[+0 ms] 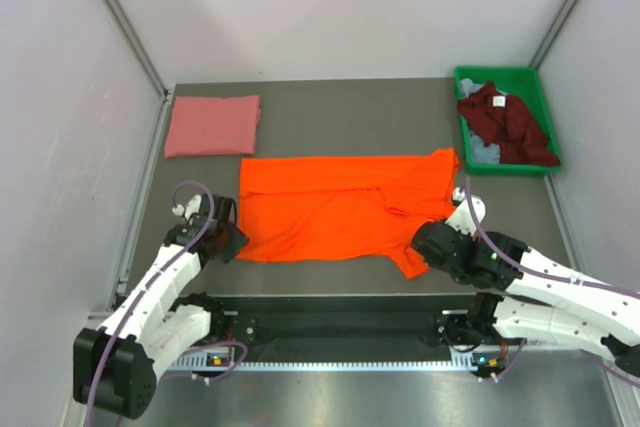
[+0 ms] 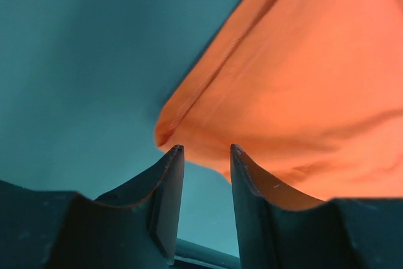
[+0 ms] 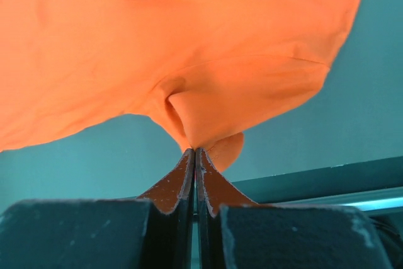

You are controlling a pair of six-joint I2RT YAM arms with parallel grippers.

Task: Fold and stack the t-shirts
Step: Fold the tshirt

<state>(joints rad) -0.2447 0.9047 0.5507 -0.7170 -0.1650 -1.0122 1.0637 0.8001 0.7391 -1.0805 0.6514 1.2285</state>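
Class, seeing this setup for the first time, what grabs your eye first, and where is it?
The bright orange t-shirt spread across the middle of the table, its near edge pinched by the right gripper while the left gripper sits open at its near-left corner. Next, the folded pink t-shirt at the far left and the maroon t-shirt heaped in the green bin at far right.

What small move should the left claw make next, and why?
Probably ease the left claw forward onto the corner of the orange t-shirt and close it. Its jaws stand open with the hem just ahead, not yet between them, while the right claw is already shut on the cloth.
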